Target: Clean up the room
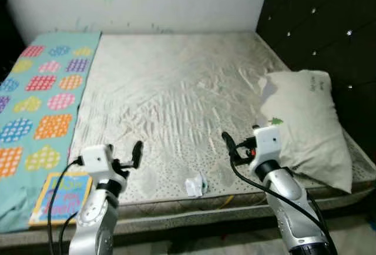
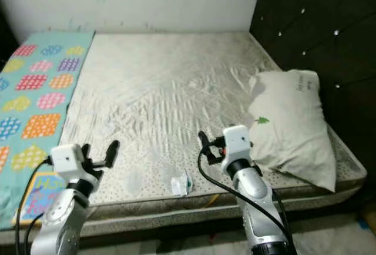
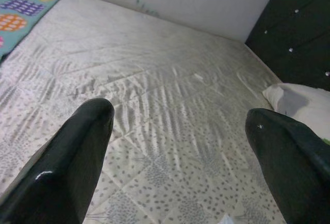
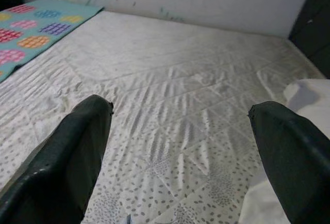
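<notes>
Crumpled wrapper (image 1: 195, 185), perhaps, near bed (image 1: 176, 90) edge.

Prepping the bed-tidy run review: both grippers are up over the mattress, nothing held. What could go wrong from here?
1. The crumpled wrapper lies near the mattress front edge between the two arms; a sloppy pinch by the open right gripper could nudge it off onto the floor.
2. The pillow sits right beside the right arm; a sideways swing might shove it.
3. The book lies on the patterned blanket under the open left gripper; fingers may snag fabric.
</notes>
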Controlling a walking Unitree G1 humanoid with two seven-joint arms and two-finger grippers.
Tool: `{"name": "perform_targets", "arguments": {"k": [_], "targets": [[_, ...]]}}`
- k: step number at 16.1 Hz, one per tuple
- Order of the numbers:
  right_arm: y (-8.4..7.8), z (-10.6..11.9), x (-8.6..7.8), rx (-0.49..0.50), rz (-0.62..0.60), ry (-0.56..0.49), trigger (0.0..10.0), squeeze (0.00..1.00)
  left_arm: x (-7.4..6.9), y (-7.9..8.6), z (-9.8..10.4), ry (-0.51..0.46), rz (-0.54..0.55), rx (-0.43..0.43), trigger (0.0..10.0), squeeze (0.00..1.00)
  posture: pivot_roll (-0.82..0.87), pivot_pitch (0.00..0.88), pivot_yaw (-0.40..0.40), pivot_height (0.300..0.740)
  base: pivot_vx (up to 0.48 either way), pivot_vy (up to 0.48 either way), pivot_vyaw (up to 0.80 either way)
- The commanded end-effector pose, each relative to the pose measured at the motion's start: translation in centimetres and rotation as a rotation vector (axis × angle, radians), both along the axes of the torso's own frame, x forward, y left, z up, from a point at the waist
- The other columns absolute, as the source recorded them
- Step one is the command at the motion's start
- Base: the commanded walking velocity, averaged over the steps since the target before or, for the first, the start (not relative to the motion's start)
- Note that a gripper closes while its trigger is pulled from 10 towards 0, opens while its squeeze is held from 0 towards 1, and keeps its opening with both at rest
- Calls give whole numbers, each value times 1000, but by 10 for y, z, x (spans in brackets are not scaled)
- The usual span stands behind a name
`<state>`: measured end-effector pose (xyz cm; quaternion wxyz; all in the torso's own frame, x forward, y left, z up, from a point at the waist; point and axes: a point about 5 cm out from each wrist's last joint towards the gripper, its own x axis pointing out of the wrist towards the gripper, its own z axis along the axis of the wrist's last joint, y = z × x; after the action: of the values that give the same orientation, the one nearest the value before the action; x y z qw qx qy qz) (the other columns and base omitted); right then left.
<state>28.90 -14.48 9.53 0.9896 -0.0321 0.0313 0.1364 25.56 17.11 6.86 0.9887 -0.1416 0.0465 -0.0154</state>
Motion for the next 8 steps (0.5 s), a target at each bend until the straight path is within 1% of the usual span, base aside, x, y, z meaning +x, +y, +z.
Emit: {"name": "perform_targets", "arguments": {"k": [1, 8], "targets": [[3, 3, 1, 0, 6, -11, 10000, 0, 1, 5, 4, -16, 7, 7, 10000, 0, -92, 0, -26, 740, 0, 0, 0], [3, 3, 3, -4, 16, -14, 10000, 0, 2, 3, 6, -40, -17, -9, 10000, 0, -92, 0, -28, 740, 0, 0, 0]]}}
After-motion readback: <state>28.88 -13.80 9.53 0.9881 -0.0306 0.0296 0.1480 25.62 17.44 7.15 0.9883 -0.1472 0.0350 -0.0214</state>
